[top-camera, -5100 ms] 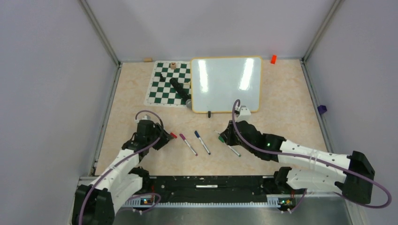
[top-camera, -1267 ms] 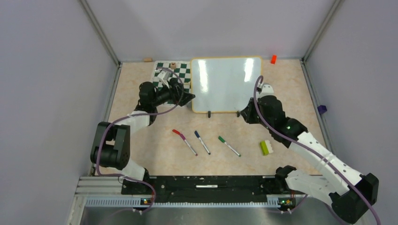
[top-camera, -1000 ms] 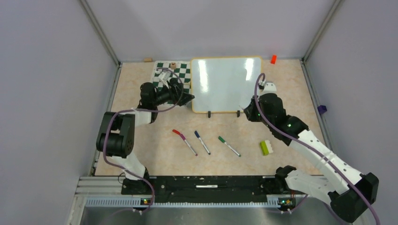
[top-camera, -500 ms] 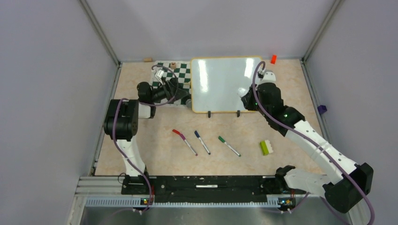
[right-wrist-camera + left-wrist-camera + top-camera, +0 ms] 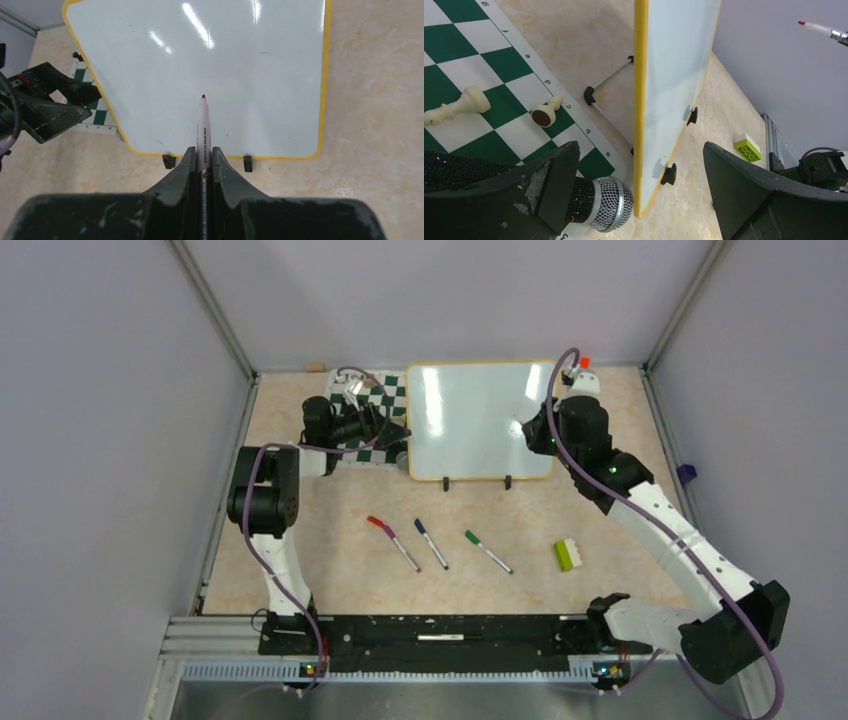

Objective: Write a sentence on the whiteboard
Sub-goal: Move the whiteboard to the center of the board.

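Observation:
The whiteboard (image 5: 480,420), glossy white with a yellow rim, leans on its stand at the back of the table. Its surface is blank and no sentence shows on it. My right gripper (image 5: 532,430) is shut on a red-tipped marker (image 5: 203,125), which points at the board's middle. In the left wrist view the marker (image 5: 824,30) hangs in the air, apart from the board (image 5: 674,75). My left gripper (image 5: 395,430) is open, with its fingers on either side of the board's lower left corner (image 5: 639,150) and touching nothing.
A green-and-white chess mat (image 5: 350,430) lies left of the board, with a sparkly black microphone (image 5: 599,202) and pale chess pieces (image 5: 459,105) on it. Red (image 5: 392,540), blue (image 5: 431,543) and green (image 5: 488,551) markers and a green-white brick (image 5: 567,555) lie nearer. An orange block (image 5: 583,364) sits at the back right.
My right gripper has carried the marker from the board's near edge up to its right side. My left arm has swung back along the chess mat, its gripper still open at the board's left edge.

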Robot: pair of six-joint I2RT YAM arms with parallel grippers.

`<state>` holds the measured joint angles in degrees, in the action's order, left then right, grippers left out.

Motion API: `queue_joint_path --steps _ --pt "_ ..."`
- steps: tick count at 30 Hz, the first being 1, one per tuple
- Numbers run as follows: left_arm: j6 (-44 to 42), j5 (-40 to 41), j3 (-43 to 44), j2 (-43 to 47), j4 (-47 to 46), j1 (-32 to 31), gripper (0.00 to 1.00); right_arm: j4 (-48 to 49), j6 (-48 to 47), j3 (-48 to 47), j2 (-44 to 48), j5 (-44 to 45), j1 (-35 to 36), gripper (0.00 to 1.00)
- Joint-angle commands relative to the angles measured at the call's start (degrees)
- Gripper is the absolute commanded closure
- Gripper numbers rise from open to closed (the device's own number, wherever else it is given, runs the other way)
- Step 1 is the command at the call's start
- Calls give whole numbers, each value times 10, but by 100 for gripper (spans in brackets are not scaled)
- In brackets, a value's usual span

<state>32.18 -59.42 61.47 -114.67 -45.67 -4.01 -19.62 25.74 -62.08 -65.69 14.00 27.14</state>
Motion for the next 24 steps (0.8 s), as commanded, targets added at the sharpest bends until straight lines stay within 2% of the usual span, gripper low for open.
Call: queue_joint_path --steps 1,5,10,13,19,20,21,22,24 --pt "-5 -16 34 -21 -6 -8 1 23 -6 -28 6 -2 -6 100" --pt "-27 -20 61 -37 28 -28 1 22 -2 -17 13 2 -8 100" --pt "-88 -33 103 -50 123 -53 1 20 -2 -8 16 0 -14 100" --pt "-88 -38 103 -51 121 -55 2 16 -2 -8 18 0 -18 100" --pt "-68 -61 90 -55 85 -55 18 18 -2 -1 31 -6 -23 100" --pt "-60 -66 86 -57 71 -55 23 19 -3 1 33 -8 -23 100" --pt "-55 -68 83 -58 60 -55 33 19 -3 3 34 -9 -23 100" --pt "-52 -71 84 -60 56 -55 39 19 -2 5 36 -10 -24 100" --pt "-44 -84 95 -71 58 -55 41 18 -3 9 40 -11 -24 100"
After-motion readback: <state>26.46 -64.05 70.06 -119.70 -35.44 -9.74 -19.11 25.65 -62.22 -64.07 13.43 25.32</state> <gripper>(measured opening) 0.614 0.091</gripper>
